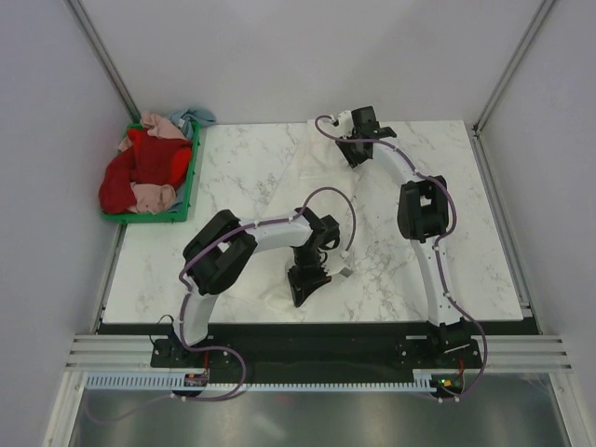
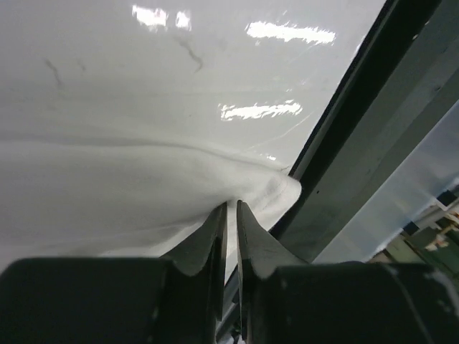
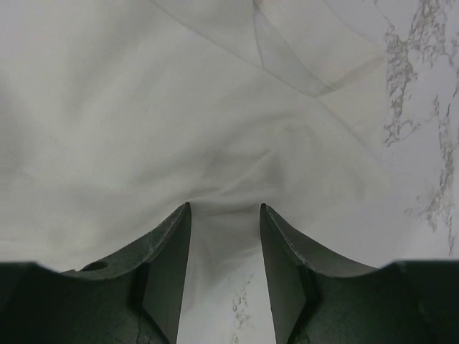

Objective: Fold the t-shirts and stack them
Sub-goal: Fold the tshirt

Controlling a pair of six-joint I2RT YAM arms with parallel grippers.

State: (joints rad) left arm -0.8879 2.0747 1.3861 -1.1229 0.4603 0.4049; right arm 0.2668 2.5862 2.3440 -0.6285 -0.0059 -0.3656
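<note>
A cream-white t-shirt (image 1: 279,186) lies spread on the marble table, pale against it. My left gripper (image 1: 305,291) is low at the shirt's near end by the table's front edge. In the left wrist view the gripper (image 2: 232,206) is shut on the shirt (image 2: 107,186) beside its corner. My right gripper (image 1: 354,156) is at the shirt's far end. In the right wrist view its jaws (image 3: 224,208) stand apart over wrinkled cloth (image 3: 179,107), a fold running between the fingertips with bare marble below. Red (image 1: 140,172), pink (image 1: 154,196) and pale blue (image 1: 196,116) t-shirts are heaped at the left.
A green crate (image 1: 191,177) at the table's back left corner holds the heap of coloured shirts. The dark front edge of the table (image 2: 344,143) runs just right of my left fingers. Grey walls close in the table on three sides.
</note>
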